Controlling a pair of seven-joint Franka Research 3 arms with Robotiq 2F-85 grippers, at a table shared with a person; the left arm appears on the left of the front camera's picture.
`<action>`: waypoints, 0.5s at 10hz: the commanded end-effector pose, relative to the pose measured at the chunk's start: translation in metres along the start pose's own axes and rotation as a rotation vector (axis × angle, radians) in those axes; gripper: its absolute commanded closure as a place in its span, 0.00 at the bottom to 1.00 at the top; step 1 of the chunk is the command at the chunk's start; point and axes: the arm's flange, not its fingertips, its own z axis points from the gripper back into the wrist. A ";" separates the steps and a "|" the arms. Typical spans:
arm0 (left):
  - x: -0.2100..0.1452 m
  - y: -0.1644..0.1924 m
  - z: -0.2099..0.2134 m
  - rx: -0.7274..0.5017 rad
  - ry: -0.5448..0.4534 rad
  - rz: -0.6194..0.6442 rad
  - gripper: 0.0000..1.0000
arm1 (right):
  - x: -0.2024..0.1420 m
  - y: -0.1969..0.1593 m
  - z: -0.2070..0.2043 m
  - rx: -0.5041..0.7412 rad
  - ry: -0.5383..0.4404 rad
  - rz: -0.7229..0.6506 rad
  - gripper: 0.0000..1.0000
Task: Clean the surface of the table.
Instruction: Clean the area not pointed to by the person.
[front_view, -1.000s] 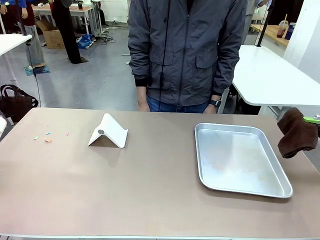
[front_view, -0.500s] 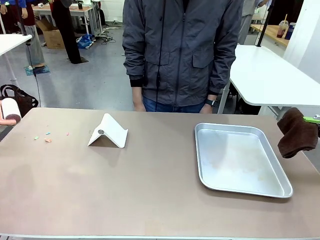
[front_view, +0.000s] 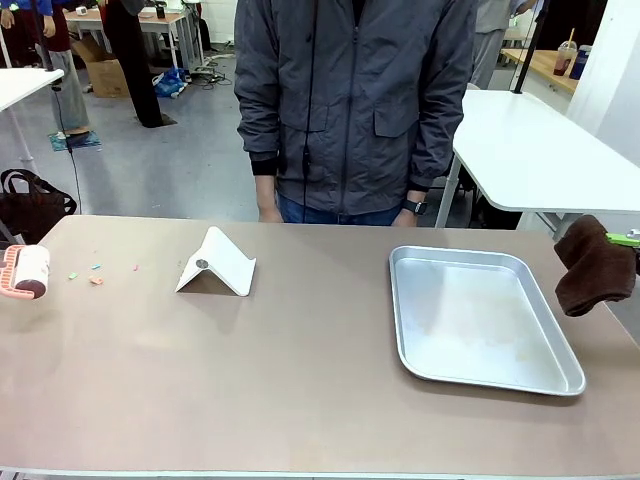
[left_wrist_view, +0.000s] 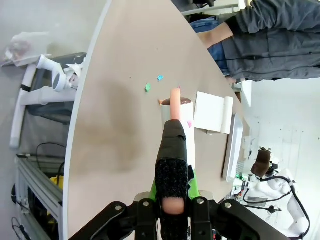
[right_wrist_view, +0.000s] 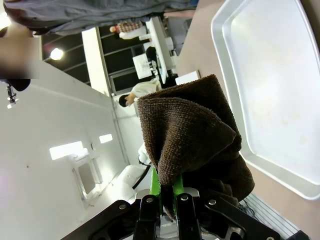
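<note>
The brownish-tan table (front_view: 300, 380) carries a few small coloured scraps (front_view: 95, 280) near its left end. At the left edge, a lint roller (front_view: 25, 272) with a white roll and pink handle hangs just above the tabletop. My left gripper (left_wrist_view: 172, 200) is shut on the roller's handle (left_wrist_view: 172, 150), and the roll (left_wrist_view: 178, 112) is close to the scraps (left_wrist_view: 148, 87). My right gripper (right_wrist_view: 167, 195) is shut on a brown cloth (right_wrist_view: 190, 145). It holds that cloth (front_view: 593, 265) in the air off the table's right edge.
A silver metal tray (front_view: 500, 383) lies on the right half of the table. A white folded stand (front_view: 217, 263) sits left of centre. A person in a grey jacket (front_view: 350, 100) stands at the far edge, arms down. A white-topped table (front_view: 540, 150) stands behind on the right.
The lint roller has come in at the left edge and dropped lower towards the tabletop. The person has shifted a little to the left. The brown cloth has stayed put.
</note>
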 end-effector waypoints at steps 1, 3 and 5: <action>0.002 -0.002 0.000 0.043 0.011 0.005 0.78 | 0.000 0.004 0.000 -0.001 0.001 0.008 0.89; 0.004 0.001 -0.007 0.060 0.013 0.006 0.82 | 0.000 0.004 0.000 -0.001 0.001 0.008 0.89; 0.005 0.003 -0.011 0.075 -0.004 0.051 0.82 | 0.000 0.004 0.000 -0.001 0.001 0.008 0.89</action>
